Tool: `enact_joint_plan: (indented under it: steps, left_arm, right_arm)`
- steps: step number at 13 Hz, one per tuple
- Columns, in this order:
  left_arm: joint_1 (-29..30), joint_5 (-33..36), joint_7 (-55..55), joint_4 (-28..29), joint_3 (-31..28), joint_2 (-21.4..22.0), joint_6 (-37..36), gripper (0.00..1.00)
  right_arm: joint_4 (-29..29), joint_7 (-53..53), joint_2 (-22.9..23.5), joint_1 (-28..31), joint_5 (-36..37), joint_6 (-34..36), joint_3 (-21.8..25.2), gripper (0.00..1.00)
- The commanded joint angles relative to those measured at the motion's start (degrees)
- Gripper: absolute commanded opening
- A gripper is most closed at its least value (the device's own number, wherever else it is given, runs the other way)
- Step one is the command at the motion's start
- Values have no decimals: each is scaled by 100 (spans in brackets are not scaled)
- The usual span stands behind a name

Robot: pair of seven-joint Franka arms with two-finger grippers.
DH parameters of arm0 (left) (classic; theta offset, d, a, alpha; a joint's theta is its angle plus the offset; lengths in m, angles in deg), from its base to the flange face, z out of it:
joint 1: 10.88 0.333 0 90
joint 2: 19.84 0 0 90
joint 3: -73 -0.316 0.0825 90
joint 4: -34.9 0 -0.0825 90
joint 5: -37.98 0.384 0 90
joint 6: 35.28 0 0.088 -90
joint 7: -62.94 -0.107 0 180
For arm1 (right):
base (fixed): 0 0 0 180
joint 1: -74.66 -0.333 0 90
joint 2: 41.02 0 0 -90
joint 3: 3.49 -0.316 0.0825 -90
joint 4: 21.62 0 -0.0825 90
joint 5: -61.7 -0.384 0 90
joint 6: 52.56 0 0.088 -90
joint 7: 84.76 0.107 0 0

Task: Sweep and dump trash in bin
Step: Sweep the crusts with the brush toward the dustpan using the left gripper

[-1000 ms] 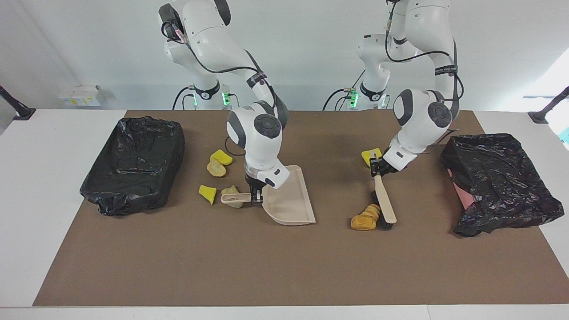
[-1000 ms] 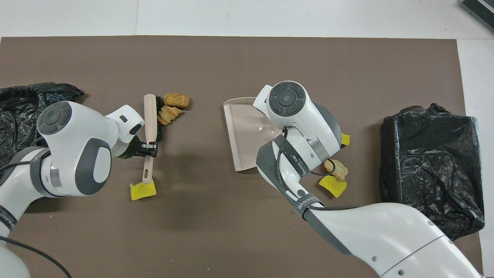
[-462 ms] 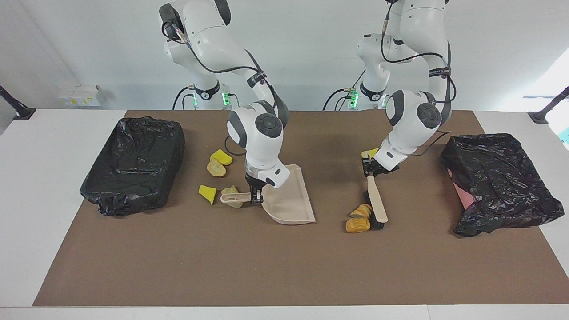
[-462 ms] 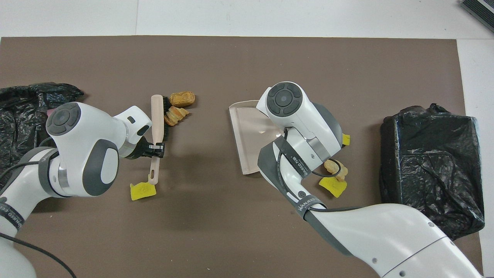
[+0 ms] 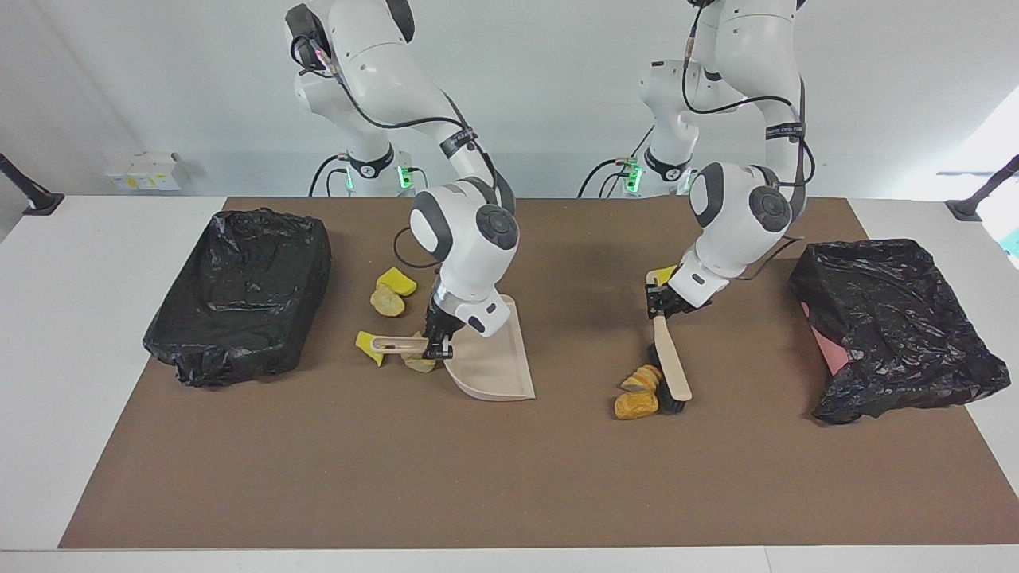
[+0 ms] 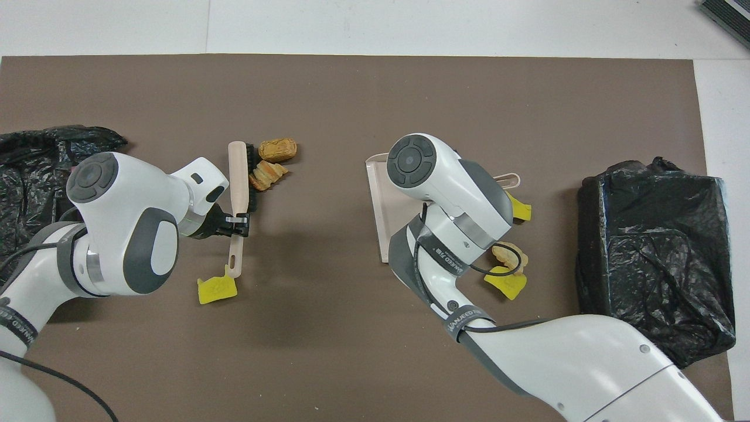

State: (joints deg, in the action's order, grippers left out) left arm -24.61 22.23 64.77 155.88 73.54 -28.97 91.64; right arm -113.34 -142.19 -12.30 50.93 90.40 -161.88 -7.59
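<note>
- Facing view, your left gripper (image 5: pixel 659 305) clamps the brush (image 5: pixel 669 360) handle; long axis runs away from the robots, bristles touching two tan trash lumps (image 5: pixel 638 395).
- Your right gripper (image 5: pixel 436 347) grips the dustpan (image 5: pixel 492 360) handle, which points toward the right arm's end, over a yellow wedge (image 5: pixel 369 344).

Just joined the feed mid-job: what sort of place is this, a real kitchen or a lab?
Most likely a robot lab, staged for a sweeping trial: two arms bolted at a white table, a brown mat, and a bag-lined bin at each end.
</note>
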Motion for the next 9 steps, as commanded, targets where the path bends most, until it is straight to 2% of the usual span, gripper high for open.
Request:
enact_joint_plan:
  steps: [1, 4, 9]
  left_arm:
    - [-7, -121, -69, -136, -45, -115, -1, 0]
    - [-7, -121, -69, -197, -45, -150, -10, 0]
    - [-129, -121, -157, -206, -19, -159, -19, 0]
  right_arm:
    - [57, 503, -59, -237, 433, 506, 40, 0]
    - [172, 916, -51, -238, 540, 700, -21, 0]
    - [540, 1155, 134, -124, 41, 675, -30, 0]
